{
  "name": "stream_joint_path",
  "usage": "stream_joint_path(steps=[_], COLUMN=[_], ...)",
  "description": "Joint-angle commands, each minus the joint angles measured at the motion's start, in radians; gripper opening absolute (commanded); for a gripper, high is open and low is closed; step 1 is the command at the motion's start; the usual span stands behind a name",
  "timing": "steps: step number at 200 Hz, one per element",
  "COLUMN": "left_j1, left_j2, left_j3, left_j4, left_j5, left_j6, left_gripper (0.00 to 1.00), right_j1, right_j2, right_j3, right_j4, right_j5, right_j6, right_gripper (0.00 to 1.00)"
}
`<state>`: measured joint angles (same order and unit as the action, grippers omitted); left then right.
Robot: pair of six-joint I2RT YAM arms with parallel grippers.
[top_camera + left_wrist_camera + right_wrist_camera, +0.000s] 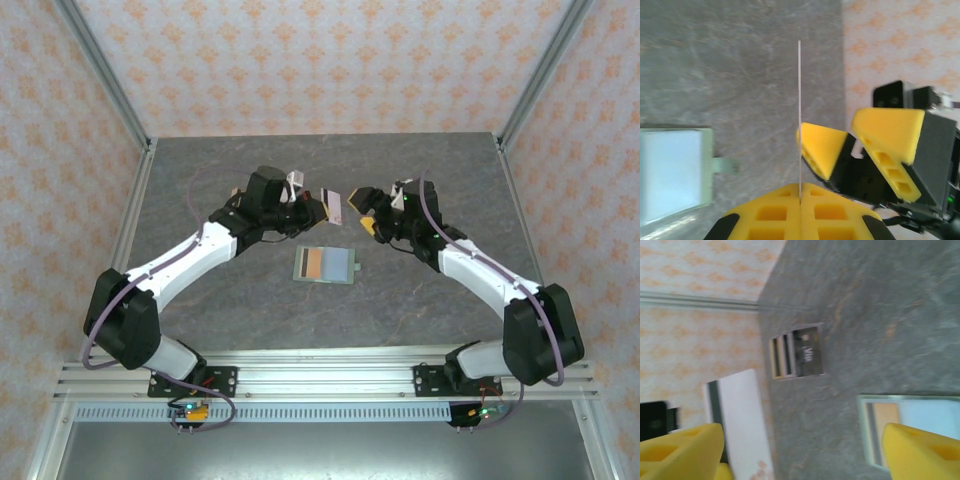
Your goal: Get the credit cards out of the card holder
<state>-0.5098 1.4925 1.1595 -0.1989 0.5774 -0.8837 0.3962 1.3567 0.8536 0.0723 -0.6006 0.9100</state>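
Slipping is judged the chief risk here. One pale credit card (337, 207) is clamped in the left claw (322, 209) by one end only, and most of it is left unsupported above the bench (430, 300). The right claw (364, 212) is held spread apart just to its right. In the left wrist view one of its fingertips (822, 147) is seen just beside the card's face; whether contact is made cannot be told. If that face were pushed, the thin card could be bent or levered out of the pinch. If the left claw were opened before the right was closed on the card, the card would be dropped. The card holder (346, 266) is not pinned, so it could be dragged when another card is pulled.

The held card is seen edge-on from the left wrist, projecting straight out from the pads. From above, its long side is seen running roughly far-to-near, with its face turned towards the right claw. The holder is laid open and flat between the arms, nearer than both claws, with its long axis left-to-right and its tab (358, 268) pointing right. The credit cards (318, 264) in it are shown as tan and dark strips running near-to-far.
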Motion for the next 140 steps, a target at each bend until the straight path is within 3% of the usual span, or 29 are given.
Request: stream_joint_path(steps=[1, 27, 96, 140], left_j1=[0.009, 0.014, 0.058, 0.126], left_j2=[0.03, 0.058, 0.122, 0.099], left_j3=[0.096, 0.187, 0.351, 0.342], left_j4=[-0.254, -0.402, -0.586, -0.571], left_j5=[-0.149, -0.247, -0.461, -0.474], left_j6=[0.217, 0.338, 0.566, 0.653], left_gripper=[0.0, 0.0, 0.0, 0.0], right_j1=[-0.008, -0.008, -0.02, -0.02], right_j2=[-0.001, -0.014, -0.015, 0.023], right_j3=[0.01, -0.026, -0.016, 0.022], right_j4=[-0.225, -0.228, -0.343, -0.393], right_j5=[0.095, 0.118, 0.138, 0.139], right_j6=[-0.134, -0.178, -0.362, -0.43], right_gripper=[0.92, 1.0, 0.99, 0.99])
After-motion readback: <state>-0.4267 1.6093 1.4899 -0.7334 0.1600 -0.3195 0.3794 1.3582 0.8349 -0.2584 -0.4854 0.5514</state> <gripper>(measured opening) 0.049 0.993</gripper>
